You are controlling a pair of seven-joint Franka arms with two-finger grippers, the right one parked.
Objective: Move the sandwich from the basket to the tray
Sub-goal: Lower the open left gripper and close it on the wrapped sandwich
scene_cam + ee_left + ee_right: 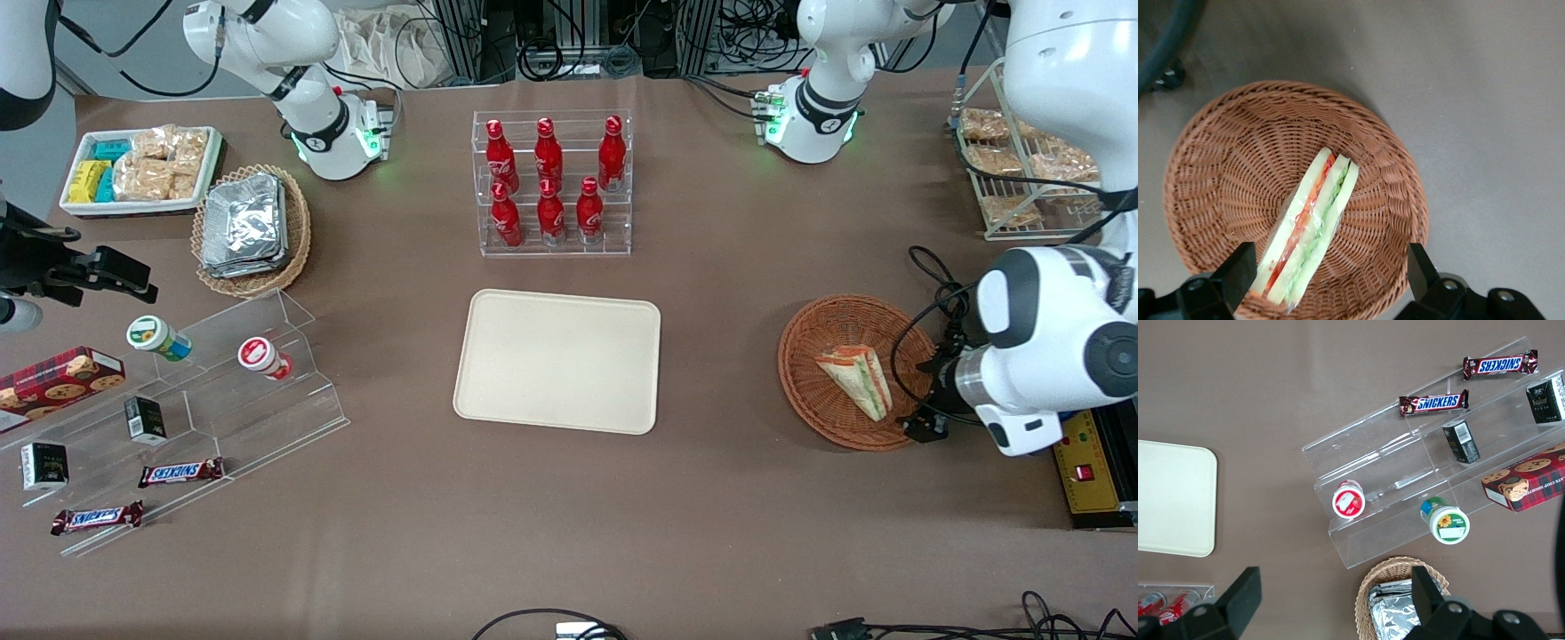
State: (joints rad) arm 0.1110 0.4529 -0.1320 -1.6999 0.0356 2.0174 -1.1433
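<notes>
The wrapped wedge sandwich (855, 380) lies in the round reddish-brown wicker basket (805, 356) toward the working arm's end of the table. My left gripper (929, 391) hovers at the basket's rim on the side away from the tray, open and empty. In the left wrist view the gripper (1330, 273) is above the basket (1218, 153). Its black fingers (1238, 273) stand wide apart, and one end of the sandwich (1313, 223) lies close to one finger, with no contact visible. The cream tray (558, 373) sits bare at the table's middle and also shows in the right wrist view (1171, 497).
A clear rack of red bottles (551, 182) stands farther from the camera than the tray. A tan basket of foil packets (252, 227), a white snack bin (142, 169) and a clear stepped shelf (178, 418) lie toward the parked arm's end. A wire rack (1013, 178) and a yellow box (1089, 471) flank the working arm.
</notes>
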